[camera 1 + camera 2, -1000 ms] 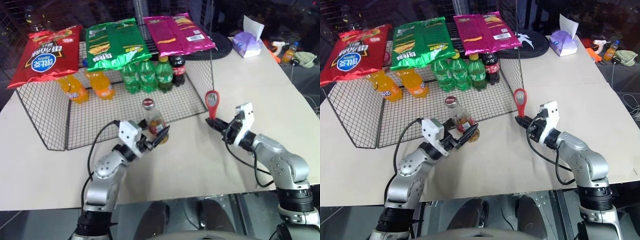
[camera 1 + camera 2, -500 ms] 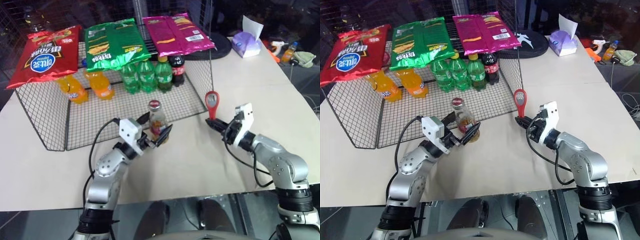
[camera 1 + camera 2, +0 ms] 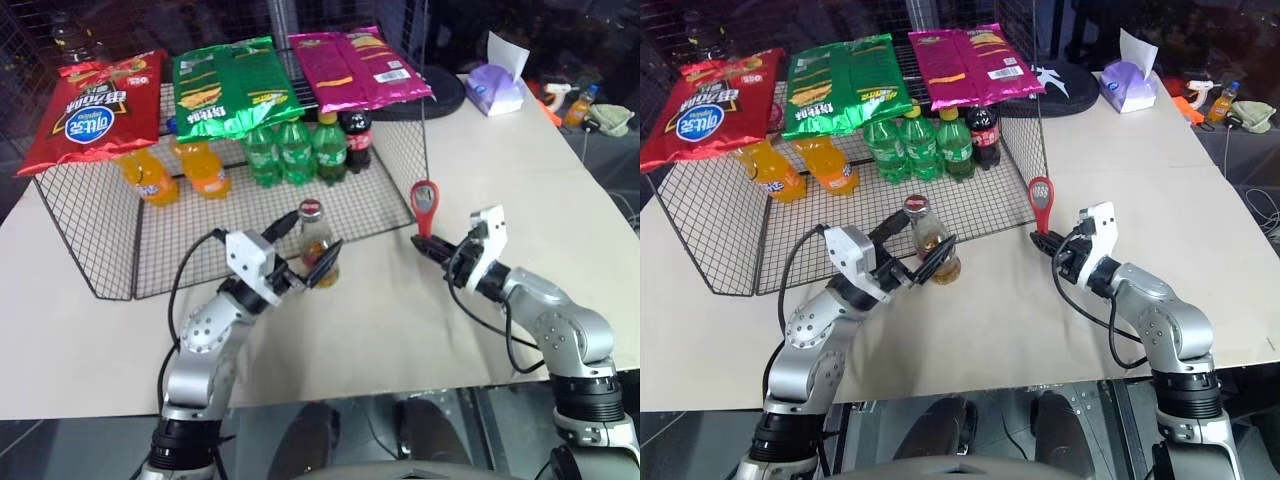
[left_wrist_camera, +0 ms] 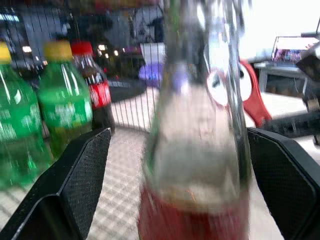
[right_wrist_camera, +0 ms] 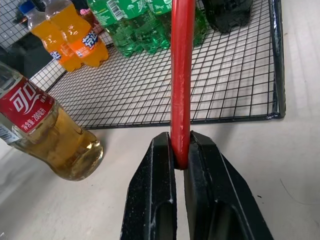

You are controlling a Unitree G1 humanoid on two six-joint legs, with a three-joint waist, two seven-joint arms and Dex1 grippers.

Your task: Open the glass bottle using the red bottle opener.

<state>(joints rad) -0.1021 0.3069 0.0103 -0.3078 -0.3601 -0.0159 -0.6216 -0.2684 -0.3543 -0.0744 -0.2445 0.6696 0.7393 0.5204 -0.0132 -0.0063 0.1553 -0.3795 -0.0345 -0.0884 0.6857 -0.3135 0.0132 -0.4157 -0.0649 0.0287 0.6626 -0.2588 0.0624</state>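
Observation:
The glass bottle (image 3: 315,240), with amber liquid, a red label and a red cap, stands upright on the table by the front edge of the wire rack. My left gripper (image 3: 312,247) is open around its body. In the left wrist view, gaps show between the bottle (image 4: 195,150) and both black fingers (image 4: 75,185). My right gripper (image 3: 420,242) is to the right of the bottle, shut on the handle of the red bottle opener (image 3: 424,203). The opener points up with its loop head on top. The right wrist view shows the opener (image 5: 182,75) clamped between the pads, and the bottle (image 5: 50,135) beyond it.
A wire rack (image 3: 100,230) spans the back left. It carries snack bags (image 3: 230,85) on top and orange bottles (image 3: 200,170), green bottles (image 3: 290,150) and a cola bottle (image 3: 357,140) underneath. A tissue box (image 3: 495,85) sits back right. Bare tabletop lies between and in front of the arms.
The bottle was leaning in my left gripper and now stands upright. My left gripper has opened off it and risen slightly. The right arm has stayed still.

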